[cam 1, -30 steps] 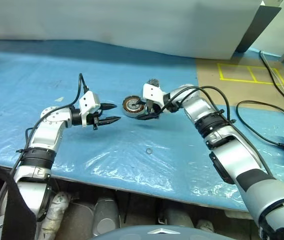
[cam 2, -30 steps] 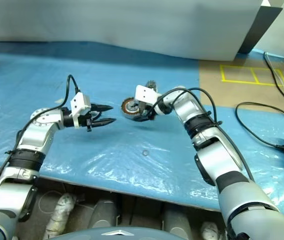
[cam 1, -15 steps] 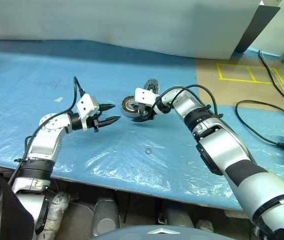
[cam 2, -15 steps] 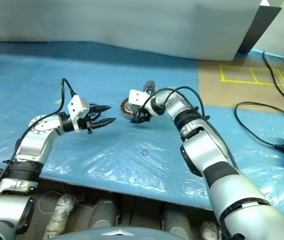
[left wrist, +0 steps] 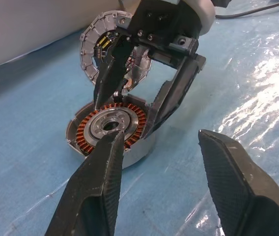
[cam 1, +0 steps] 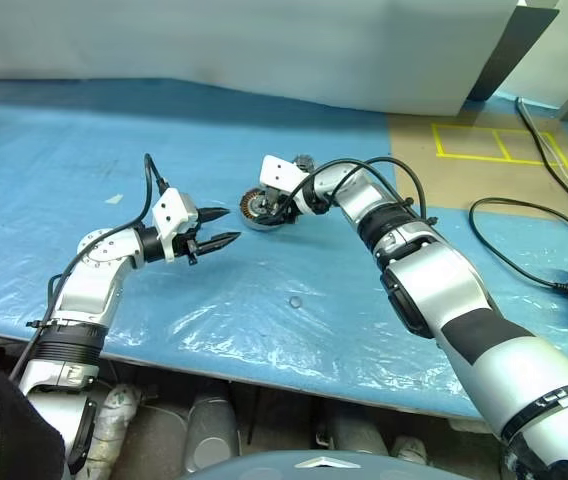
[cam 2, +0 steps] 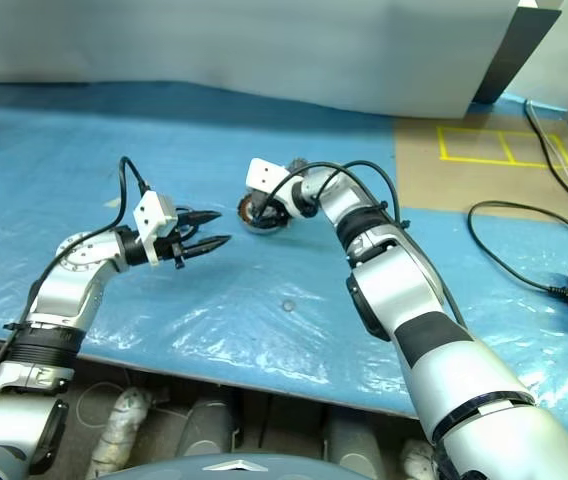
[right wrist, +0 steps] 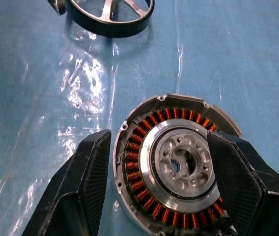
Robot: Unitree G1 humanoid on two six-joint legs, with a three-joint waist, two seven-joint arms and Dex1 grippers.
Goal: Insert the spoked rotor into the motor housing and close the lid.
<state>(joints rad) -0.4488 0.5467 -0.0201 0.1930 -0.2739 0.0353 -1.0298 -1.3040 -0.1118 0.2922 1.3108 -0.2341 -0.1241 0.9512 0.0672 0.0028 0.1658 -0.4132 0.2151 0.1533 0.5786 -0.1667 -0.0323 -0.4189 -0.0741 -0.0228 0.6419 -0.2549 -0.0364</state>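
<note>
**Right gripper over the motor housing, left one parked nearby**

The motor housing (right wrist: pixel 176 164) sits flat on the blue plastic sheet (cam 1: pixel 84 170) that covers the table, copper windings facing up around the silver centre. The right gripper (right wrist: pixel 159 189) reaches down over it with its jaws spread wide, one black finger outside the housing's wall and the other over its windings. The outside finger looks like it's right at the outer wall, but whether it actually presses on it is hard to tell. Nothing is lifted.

The spoked rotor (right wrist: pixel 111 14) lies on the sheet just beyond the housing, seen from the right wrist view, dark rim and silver spokes, touched by nothing.

The lid (left wrist: pixel 111 44) shows in the left wrist view behind the right gripper's fingers, on the far side of the housing. It appears tilted up on edge rather than lying flat, ribbed rim towards the camera.

The left gripper (cam 1: pixel 222 226) hovers over the sheet a little to the left of the housing, pointing at it, jaws parted and empty.

A small ring (cam 1: pixel 296 301) lies alone on the sheet nearer the robot, and black cables (cam 1: pixel 524 260) trail off to the right.
</note>
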